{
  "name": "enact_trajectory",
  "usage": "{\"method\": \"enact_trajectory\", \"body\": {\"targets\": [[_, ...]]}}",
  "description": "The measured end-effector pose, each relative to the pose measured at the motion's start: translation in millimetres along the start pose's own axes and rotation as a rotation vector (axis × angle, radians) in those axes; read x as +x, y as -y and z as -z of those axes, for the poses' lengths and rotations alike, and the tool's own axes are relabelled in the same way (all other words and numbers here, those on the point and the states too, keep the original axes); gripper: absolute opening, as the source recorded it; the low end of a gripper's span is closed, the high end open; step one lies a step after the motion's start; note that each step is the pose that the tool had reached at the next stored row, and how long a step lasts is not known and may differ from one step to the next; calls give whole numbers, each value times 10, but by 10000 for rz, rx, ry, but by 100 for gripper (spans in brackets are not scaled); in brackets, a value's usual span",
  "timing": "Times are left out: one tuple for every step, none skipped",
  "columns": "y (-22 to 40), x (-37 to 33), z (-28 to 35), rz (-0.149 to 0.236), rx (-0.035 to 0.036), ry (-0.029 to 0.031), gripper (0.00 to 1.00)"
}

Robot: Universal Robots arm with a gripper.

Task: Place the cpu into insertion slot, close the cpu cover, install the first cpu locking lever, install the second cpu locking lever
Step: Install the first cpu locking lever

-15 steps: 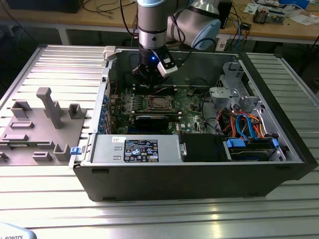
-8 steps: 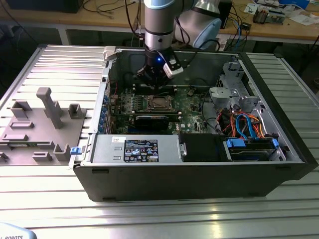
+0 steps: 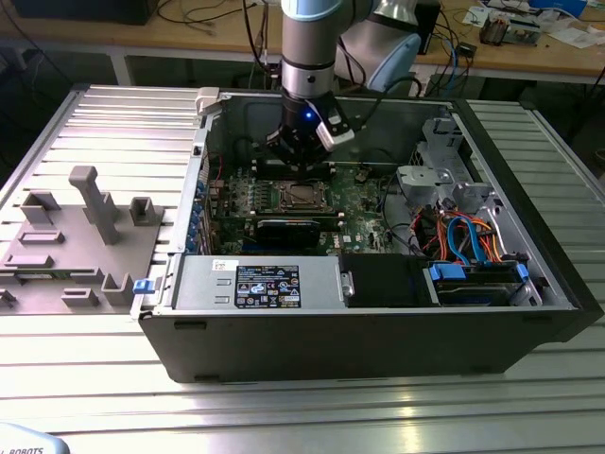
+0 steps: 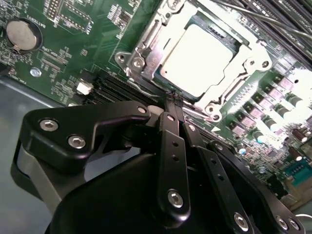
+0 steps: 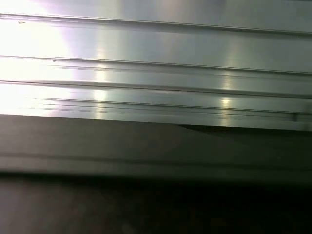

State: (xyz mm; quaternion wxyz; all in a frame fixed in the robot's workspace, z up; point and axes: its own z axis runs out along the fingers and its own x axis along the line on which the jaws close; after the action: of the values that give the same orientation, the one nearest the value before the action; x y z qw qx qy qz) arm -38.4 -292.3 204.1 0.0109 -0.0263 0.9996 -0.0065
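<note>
The cpu point(image 4: 200, 58), a silver-topped square, lies in the insertion slot point(image 3: 301, 196) on the green motherboard. The cpu cover point(image 4: 146, 46), a silvery frame, lies flat around the chip. A thin wire locking lever point(image 4: 144, 89) runs along the socket edge nearest my gripper. In the second wrist view, my gripper point(image 4: 172, 101) has its black fingers point(image 4: 168, 131) brought together, with the tips meeting at that socket edge by the lever. In the exterior view, my gripper point(image 3: 299, 163) hangs inside the open computer case just behind the socket. I cannot tell whether the tips hold the lever.
The case walls point(image 3: 378, 340) surround the board. A power supply point(image 3: 265, 284) sits at the front, and a drive cage point(image 3: 444, 170) and cables point(image 3: 463, 236) are at the exterior view's right. A grey fixture block point(image 3: 85, 236) stands on the slatted table point(image 5: 156, 48). A coin cell point(image 4: 22, 34) sits on the board.
</note>
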Motion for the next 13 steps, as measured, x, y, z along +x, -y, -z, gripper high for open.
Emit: {"method": "enact_trajectory", "body": {"targets": [[0,-8,-4,0,1,-1,11],[1,-15,-7,-1,1,-2,11],[2,-24,-10,-1,4,-4,11],[3,-37,-16,0,5,-5,11],[3,-50,-23,0,5,-2,11],[2,-59,-29,1,-5,2,11],[3,-65,-31,2,-2,-2,11],[4,-74,-33,1,1,-4,11],[4,-77,-34,5,2,-2,11],[2,-78,-34,7,4,-2,11],[-4,-79,-35,15,6,0,11],[-15,-80,-35,30,5,2,11],[-24,-81,-34,39,5,1,11]]}}
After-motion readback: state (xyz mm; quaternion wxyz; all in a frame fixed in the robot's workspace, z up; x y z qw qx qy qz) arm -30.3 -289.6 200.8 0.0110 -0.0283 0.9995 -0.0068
